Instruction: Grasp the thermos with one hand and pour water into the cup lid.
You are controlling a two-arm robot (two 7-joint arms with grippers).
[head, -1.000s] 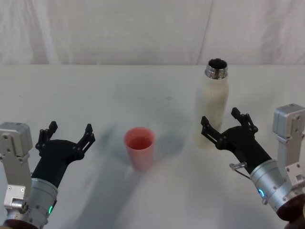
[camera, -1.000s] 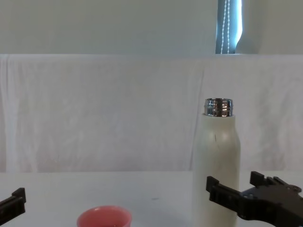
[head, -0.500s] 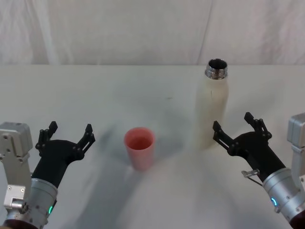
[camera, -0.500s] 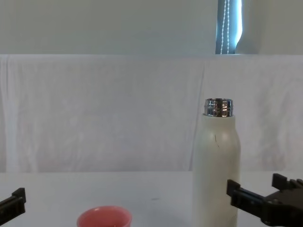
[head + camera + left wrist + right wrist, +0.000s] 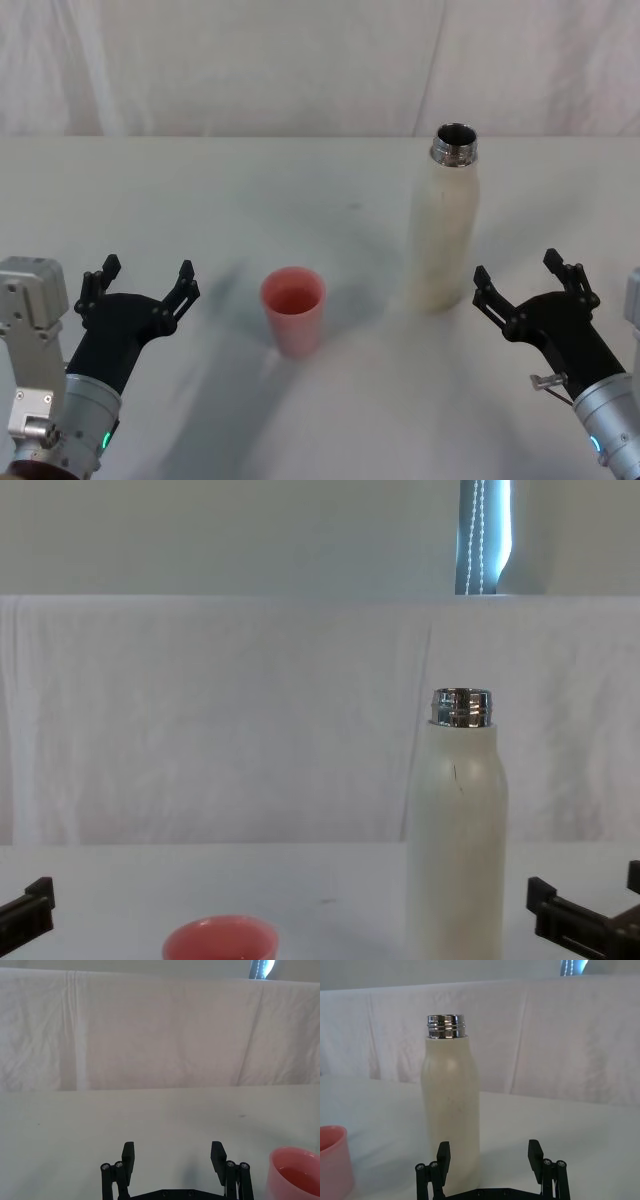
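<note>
From the head cam, the thermos (image 5: 443, 222) stands upright on the right half of the white table (image 5: 250, 190), cap off, chrome neck open at the top, matte cream body with rounded shoulders. The cup lid (image 5: 293, 310), a little salmon-pink tumbler, sits left of it and nearer the robot, well apart from the bottle with bare table between them. The right gripper (image 5: 531, 283) hangs just to the right of the thermos base, fingers spread wide, not touching it. The left gripper (image 5: 141, 282) is parked off to the left of the cup, also spread wide, holding nothing. Wrinkly white cloth (image 5: 300, 60) closes off the far edge. In the left wrist cam, the left gripper (image 5: 172, 1157) has both black fingers apart over plain tabletop, and the cup lid (image 5: 295, 1172) peeks in at the corner. In the right wrist cam, the right gripper (image 5: 490, 1157) is open with the thermos (image 5: 450, 1105) just ahead of one finger, plus a sliver of the cup lid (image 5: 332, 1160) at the edge. From the chest cam, the thermos (image 5: 457, 840) towers over the cup lid (image 5: 220, 942) rim; the right gripper (image 5: 585, 910) shows low beside the bottle.
</note>
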